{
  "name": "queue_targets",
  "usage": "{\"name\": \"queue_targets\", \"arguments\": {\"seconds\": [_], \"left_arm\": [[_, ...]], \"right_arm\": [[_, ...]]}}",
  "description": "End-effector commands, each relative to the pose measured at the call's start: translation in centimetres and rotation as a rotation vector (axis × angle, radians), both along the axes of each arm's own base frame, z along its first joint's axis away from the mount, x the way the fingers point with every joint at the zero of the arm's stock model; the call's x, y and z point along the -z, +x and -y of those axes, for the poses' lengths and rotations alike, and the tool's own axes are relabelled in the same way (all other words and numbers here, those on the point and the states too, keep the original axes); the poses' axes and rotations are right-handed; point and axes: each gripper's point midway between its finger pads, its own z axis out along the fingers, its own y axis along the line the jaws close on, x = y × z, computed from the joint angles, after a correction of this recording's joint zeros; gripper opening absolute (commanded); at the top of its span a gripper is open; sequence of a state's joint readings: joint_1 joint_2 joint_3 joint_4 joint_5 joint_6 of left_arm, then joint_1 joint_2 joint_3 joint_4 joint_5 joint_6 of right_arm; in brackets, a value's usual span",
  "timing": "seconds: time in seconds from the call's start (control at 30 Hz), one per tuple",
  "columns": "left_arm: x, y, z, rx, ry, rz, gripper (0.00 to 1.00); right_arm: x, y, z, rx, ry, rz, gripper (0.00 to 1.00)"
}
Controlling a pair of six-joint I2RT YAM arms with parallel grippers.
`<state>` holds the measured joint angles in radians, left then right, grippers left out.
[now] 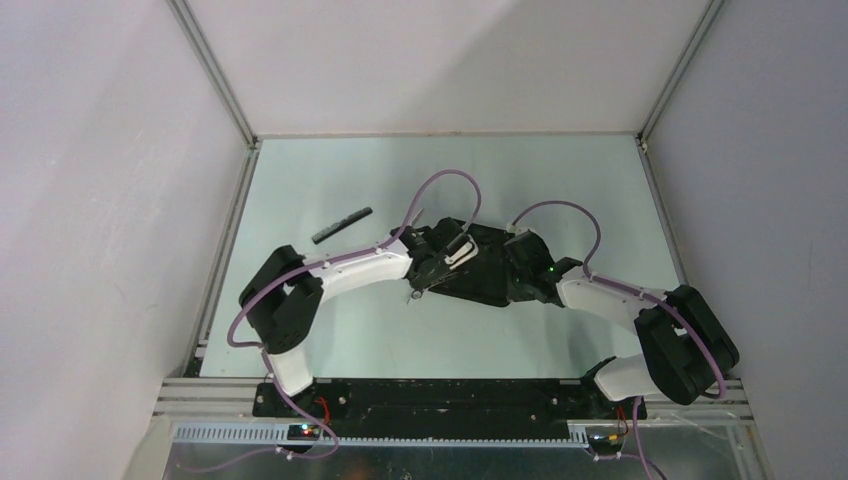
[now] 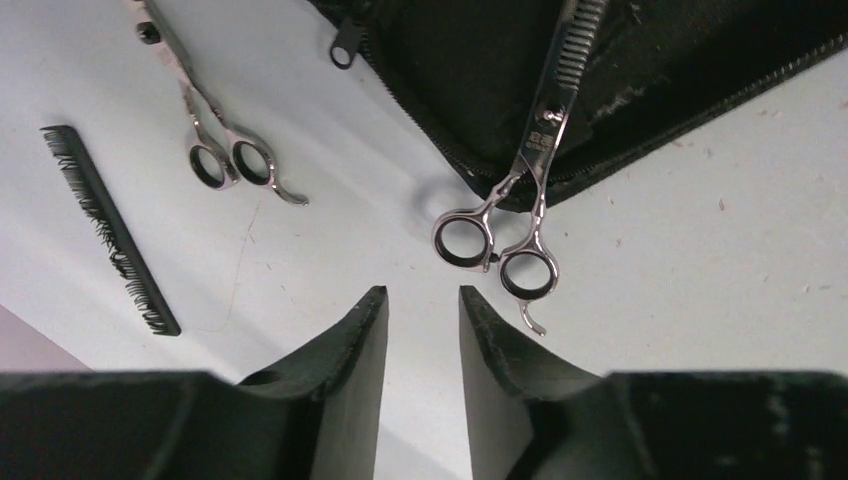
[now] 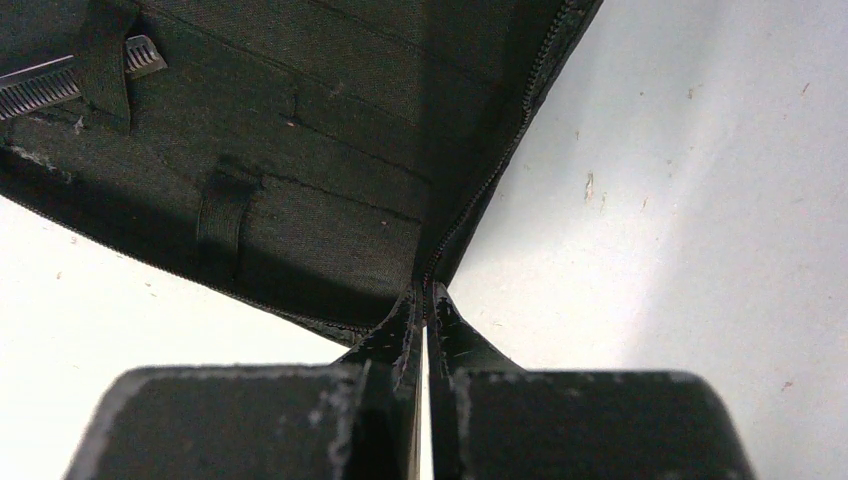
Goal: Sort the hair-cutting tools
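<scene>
Left gripper point(image 2: 421, 300): jaws parted to a moderate gap with nothing between them, over bare table point(image 2: 700, 250) just short of the toothed scissors' rings.
Right gripper point(image 3: 425, 302): fingers pinched together on the zippered corner of the pouch point(image 3: 300, 150); the gripped edge is hidden between the pads.
Toothed scissors point(image 2: 535, 150): blades lie on the open pouch, and the 2 rings rest on the table. The blade tips are cut off by the top edge of the left wrist view.
Plain scissors point(image 2: 215, 130): flat on the table between comb and pouch, touching neither; the blade end runs out of the frame.
Comb point(image 1: 341, 225): on the table left of the pouch and well apart from it.
Pouch from above: largely covered by both arms, so its outline is hard to trace.
Toothed silver blade point(image 3: 40, 92): tucked under a strap point(image 3: 105, 60) inside the pouch and cut off at the left edge. I cannot tell whether it belongs to the toothed scissors.
</scene>
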<state>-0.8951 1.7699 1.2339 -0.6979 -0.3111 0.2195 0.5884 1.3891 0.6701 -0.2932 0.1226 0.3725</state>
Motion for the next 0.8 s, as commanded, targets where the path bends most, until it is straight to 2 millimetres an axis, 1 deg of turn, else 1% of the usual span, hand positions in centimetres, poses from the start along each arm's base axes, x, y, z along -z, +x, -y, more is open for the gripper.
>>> {"name": "queue_targets", "arguments": {"seconds": [0.0,0.03,0.07,0.1,0.13,0.17,0.2,0.23,0.27,0.3,0.33,0.37,0.5,0.6,0.63,0.77], "left_arm": [[-2.9,2.0,-0.1,-0.124,-0.072,0.132,0.43],[-2.8,1.9,-0.3,-0.183,-0.101,0.131,0.44],[-3.2,1.8,-0.3,-0.255,-0.151,0.130,0.47],[-3.1,1.5,-0.6,-0.296,-0.172,0.121,0.49],[-3.4,1.1,-0.5,-0.367,-0.231,0.108,0.50],[-3.1,0.5,-0.8,-0.402,-0.252,0.091,0.52],[-3.4,0.1,-0.6,-0.470,-0.319,0.069,0.53],[-2.9,-0.5,-0.9,-0.501,-0.331,0.045,0.53],[-3.1,-0.8,-0.6,-0.553,-0.392,0.014,0.53],[-2.7,-1.4,-0.7,-0.578,-0.418,-0.024,0.54],[-2.6,-1.5,-0.4,-0.619,-0.457,-0.041,0.54],[-1.9,-2.0,-0.6,-0.641,-0.469,-0.079,0.54],[-0.3,-2.8,0.1,-0.710,-0.529,-0.168,0.52],[0.4,-2.8,0.5,-0.747,-0.556,-0.189,0.51],[0.8,-2.7,0.4,-0.759,-0.551,-0.186,0.50],[1.6,-1.5,0.3,-0.812,-0.566,-0.170,0.47]], "right_arm": [[-0.7,0.2,-0.1,0.000,0.003,0.023,0.03],[-0.7,0.2,-0.1,0.002,0.003,0.025,0.03],[-0.8,0.2,0.0,0.005,0.002,0.028,0.04],[-0.9,0.2,0.1,0.010,0.000,0.032,0.04],[-1.0,0.2,0.1,0.011,0.001,0.033,0.04],[-1.0,0.3,0.1,0.016,0.000,0.034,0.04],[-1.0,0.2,0.2,0.017,0.000,0.033,0.04],[-1.0,0.2,0.2,0.021,0.000,0.034,0.04],[-1.0,0.2,0.2,0.024,0.001,0.032,0.04],[-1.0,0.2,0.1,0.027,0.004,0.032,0.04],[-1.0,0.2,0.1,0.031,0.005,0.029,0.04],[-0.9,0.2,0.2,0.035,0.006,0.029,0.04],[-0.7,0.2,0.0,0.040,0.010,0.022,0.04],[-0.6,0.2,0.1,0.040,0.008,0.017,0.04],[-0.5,0.1,0.1,0.041,0.006,0.014,0.04],[-0.3,0.1,0.1,0.042,0.007,0.008,0.04]]}}
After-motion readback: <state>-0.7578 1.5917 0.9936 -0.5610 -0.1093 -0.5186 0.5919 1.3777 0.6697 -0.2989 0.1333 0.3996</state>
